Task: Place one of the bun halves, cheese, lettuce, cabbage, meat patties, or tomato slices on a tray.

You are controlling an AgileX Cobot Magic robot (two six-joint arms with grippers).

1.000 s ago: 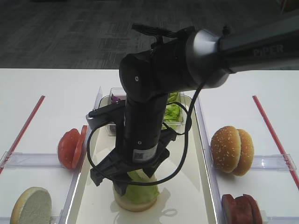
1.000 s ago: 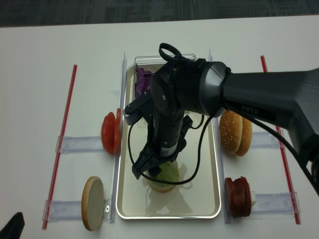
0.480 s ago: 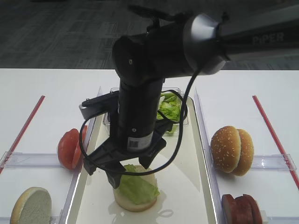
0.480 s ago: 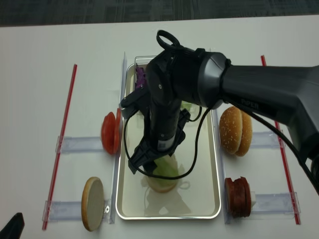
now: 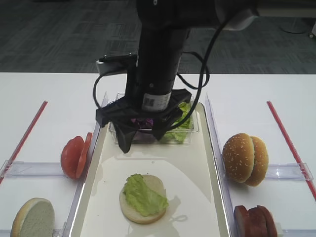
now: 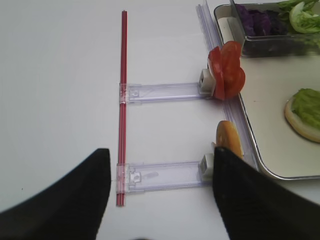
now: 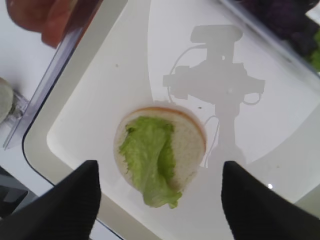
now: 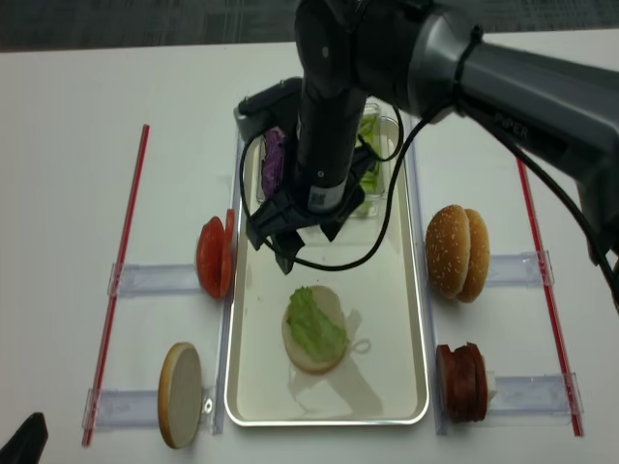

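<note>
A pale bun half (image 5: 157, 186) lies cut face up on the cream tray (image 5: 92, 170), with a lettuce (image 5: 142, 196) leaf resting on it. In the right wrist view the lettuce (image 7: 150, 160) covers the left part of the bun half (image 7: 189, 142). My right gripper (image 5: 140, 140) hangs open and empty above the tray, behind the bun, touching nothing. My left gripper (image 6: 160, 155) is open and empty over the bare table left of the tray (image 6: 250, 160).
Tomato slices (image 5: 74, 155) and another bun half (image 5: 33, 217) stand in clear racks left of the tray. Sesame bun halves (image 5: 244, 158) and meat patties (image 5: 254, 221) stand on its right. A clear tub (image 5: 183, 124) of cabbage and lettuce sits at the tray's far end.
My right gripper has lifted off the bun and drawn back toward the tub, leaving the lettuce on the bun. The left arm has not visibly moved.
</note>
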